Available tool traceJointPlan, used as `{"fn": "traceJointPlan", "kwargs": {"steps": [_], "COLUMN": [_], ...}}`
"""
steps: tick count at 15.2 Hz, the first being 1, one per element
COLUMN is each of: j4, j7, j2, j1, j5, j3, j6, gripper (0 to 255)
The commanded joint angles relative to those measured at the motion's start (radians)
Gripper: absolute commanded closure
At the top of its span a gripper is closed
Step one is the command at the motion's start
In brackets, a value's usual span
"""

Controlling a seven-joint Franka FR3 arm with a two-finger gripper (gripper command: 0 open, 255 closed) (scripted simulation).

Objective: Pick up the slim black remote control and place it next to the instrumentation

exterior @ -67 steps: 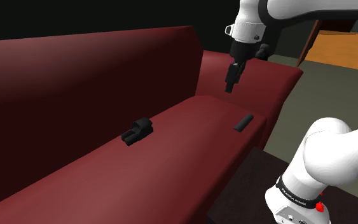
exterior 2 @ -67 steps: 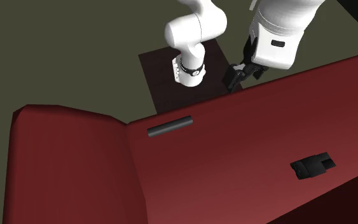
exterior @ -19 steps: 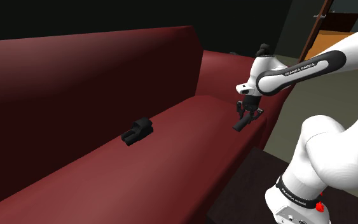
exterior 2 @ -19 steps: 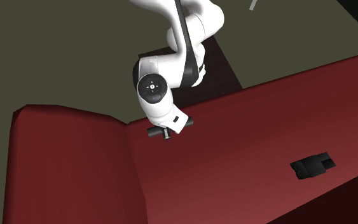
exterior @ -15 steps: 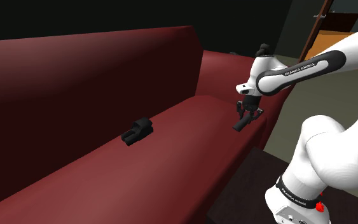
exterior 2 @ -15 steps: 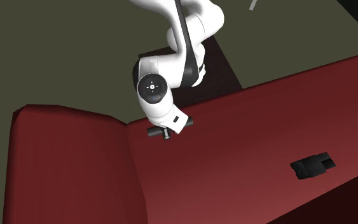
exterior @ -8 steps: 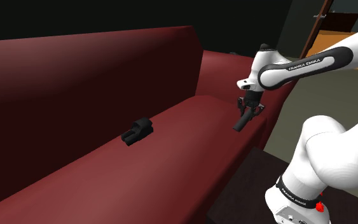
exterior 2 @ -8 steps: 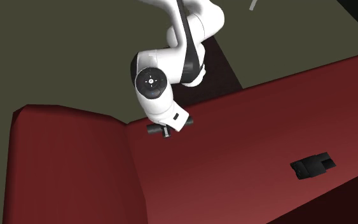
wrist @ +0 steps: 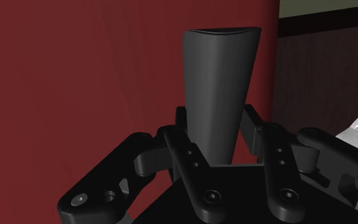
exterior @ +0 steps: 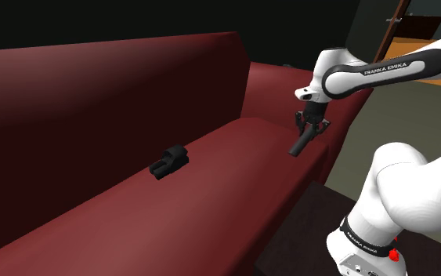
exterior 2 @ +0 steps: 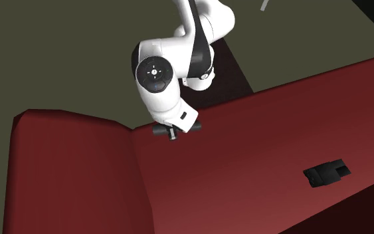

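A slim black remote [exterior: 299,144] hangs tilted just above the red sofa seat [exterior: 234,168], near the armrest end. My gripper [exterior: 308,130] is shut on its upper part. In the wrist view the remote [wrist: 219,89] stands out from between the fingers [wrist: 185,149], which clasp it on both sides. From the second exterior view the white hand covers most of the remote [exterior 2: 159,130], and the gripper [exterior 2: 172,135] sits at the seat's corner. The instrumentation, a chunky black device [exterior: 169,161], lies mid-seat close to the backrest, well apart from the gripper; the same device [exterior 2: 326,173] appears in the second exterior view.
The sofa's tall red backrest [exterior: 109,86] runs along the seat, and the armrest [exterior: 305,85] rises behind the gripper. My dark stand [exterior: 309,235] is beside the sofa's front edge. An olive floor [exterior 2: 79,60] lies beyond, with a wooden door frame [exterior: 387,35].
The gripper came down from above the seat's front side and shut on the remote. Over the last second it has risen a little with the remote, lifting it off the seat.
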State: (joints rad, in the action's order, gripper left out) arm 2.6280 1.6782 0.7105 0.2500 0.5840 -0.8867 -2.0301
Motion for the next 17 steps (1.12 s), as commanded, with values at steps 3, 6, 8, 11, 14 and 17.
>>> {"fn": "traceJointPlan", "kwargs": {"steps": [3,6,8,11,14,17], "j4": [-0.035,-0.062,-0.081,-0.111,-0.142,-0.155], "j7": [0.003,0.005,0.007,0.009,0.011,-0.011], "j2": [0.026,0.042,0.051,0.062,0.070,0.064], "j1": [-0.005,-0.007,-0.008,-0.008,-0.006,0.008], "j5": [-0.021,-0.036,-0.046,-0.061,-0.075,-0.096], "j3": [0.037,0.062,0.078,0.101,0.122,0.147], "j6": [0.064,0.108,0.137,0.179,0.220,0.232], "gripper": [255,255,255,255,255,255]}}
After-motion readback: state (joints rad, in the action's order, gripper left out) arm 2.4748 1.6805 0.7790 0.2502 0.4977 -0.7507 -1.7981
